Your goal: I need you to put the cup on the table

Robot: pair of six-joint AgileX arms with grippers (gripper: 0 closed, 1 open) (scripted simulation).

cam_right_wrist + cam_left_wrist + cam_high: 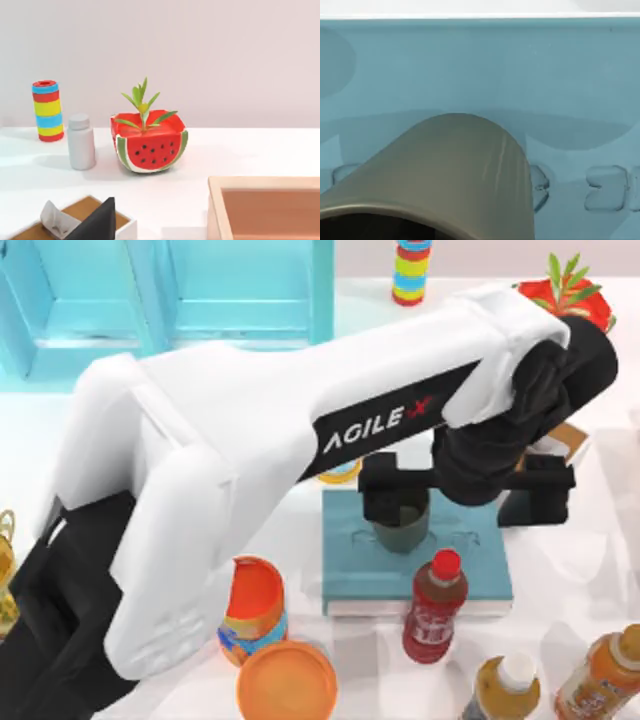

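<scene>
The cup point(402, 528) is dark grey-green and stands upright on a teal book point(480, 560) at the middle of the white table point(560, 570). My left arm reaches across from the lower left, and its black gripper point(400, 495) hangs right over the cup, covering the rim. In the left wrist view the cup point(450, 170) is very close, its dark opening at the frame's edge, with the teal book point(480, 65) behind it.
A red sauce bottle point(435, 605) stands at the book's front edge. An orange-topped can point(255, 610) and an orange lid point(287, 680) sit front left, two bottles point(505, 685) front right. A light-blue cabinet point(240, 290), a striped can point(411, 270) and a watermelon planter point(148, 142) stand at the back.
</scene>
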